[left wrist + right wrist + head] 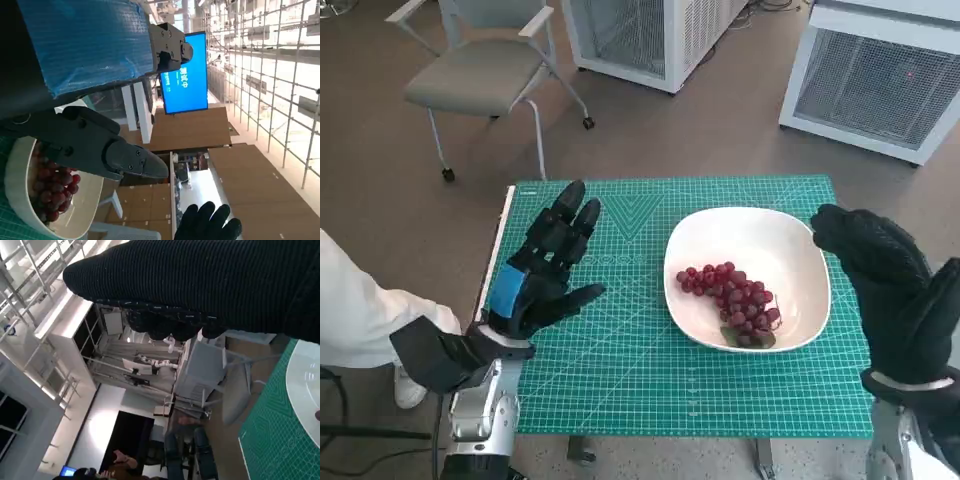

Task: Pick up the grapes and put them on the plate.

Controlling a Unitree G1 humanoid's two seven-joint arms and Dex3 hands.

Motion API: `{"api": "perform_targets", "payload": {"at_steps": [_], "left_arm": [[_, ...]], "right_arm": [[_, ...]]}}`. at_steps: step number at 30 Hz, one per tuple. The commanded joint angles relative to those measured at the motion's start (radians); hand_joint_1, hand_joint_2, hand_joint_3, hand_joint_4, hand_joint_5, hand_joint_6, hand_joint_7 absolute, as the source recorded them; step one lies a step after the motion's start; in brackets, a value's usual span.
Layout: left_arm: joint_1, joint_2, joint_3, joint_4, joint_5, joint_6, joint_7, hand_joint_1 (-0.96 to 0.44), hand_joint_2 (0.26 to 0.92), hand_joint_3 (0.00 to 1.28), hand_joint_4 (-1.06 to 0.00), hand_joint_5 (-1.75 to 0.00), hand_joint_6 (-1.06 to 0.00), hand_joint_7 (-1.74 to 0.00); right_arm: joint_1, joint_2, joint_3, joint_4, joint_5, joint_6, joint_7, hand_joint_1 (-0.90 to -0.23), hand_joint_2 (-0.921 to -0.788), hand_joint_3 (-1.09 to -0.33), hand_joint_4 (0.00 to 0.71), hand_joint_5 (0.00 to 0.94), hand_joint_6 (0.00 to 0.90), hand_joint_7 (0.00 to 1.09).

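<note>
at the left of the frame the left hand (542, 275) is hovering over the green mat (620, 380), fingers spread wide, holding nothing. right of centre the grapes (732, 297) are lying in the white plate (800, 250). at the right edge the right hand (890, 275) is hanging empty, fingers loosely apart.

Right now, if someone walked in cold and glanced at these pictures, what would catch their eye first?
Probably the red grapes, lying in the white plate on the right half of the green mat. Next come the two hands raised on either side: the blue-taped left hand over the mat's left part with its fingers spread and holding nothing, and the gloved right hand by the plate's right rim.
</note>
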Motion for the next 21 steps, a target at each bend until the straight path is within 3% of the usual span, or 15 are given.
{"api": "perform_targets", "payload": {"at_steps": [1, 9, 16, 21], "left_arm": [[0.011, 0.006, -0.003, -0.023, -0.003, -0.002, -0.006, -0.39, 0.921, 0.02, -0.09, 0.0, -0.17, 0.0], [0.012, 0.009, 0.0, -0.027, -0.015, 0.008, -0.018, -0.36, 0.921, 0.02, -0.09, 0.0, -0.18, -0.01], [0.007, 0.02, 0.0, -0.018, 0.004, -0.006, -0.024, -0.21, 0.921, 0.02, -0.24, -0.05, -0.35, -0.11], [0.007, 0.026, 0.0, -0.017, 0.017, -0.015, -0.017, -0.18, 0.921, 0.02, -0.3, -0.04, -0.22, -0.48]], "right_arm": [[0.0, -0.009, 0.001, 0.011, 0.008, 0.016, 0.01, -0.499, -0.921, -0.56, 0.439, 0.505, 0.2, 0.91], [-0.002, -0.008, 0.0, 0.017, 0.007, 0.014, 0.012, -0.497, -0.921, -0.56, 0.439, 0.507, 0.2, 0.9], [-0.001, -0.004, 0.002, 0.019, 0.003, 0.009, 0.012, -0.496, -0.921, -0.561, 0.44, 0.508, 0.2, 0.91], [0.0, -0.002, 0.002, 0.021, 0.002, 0.005, 0.014, -0.496, -0.921, -0.561, 0.439, 0.51, 0.2, 0.91]]}}
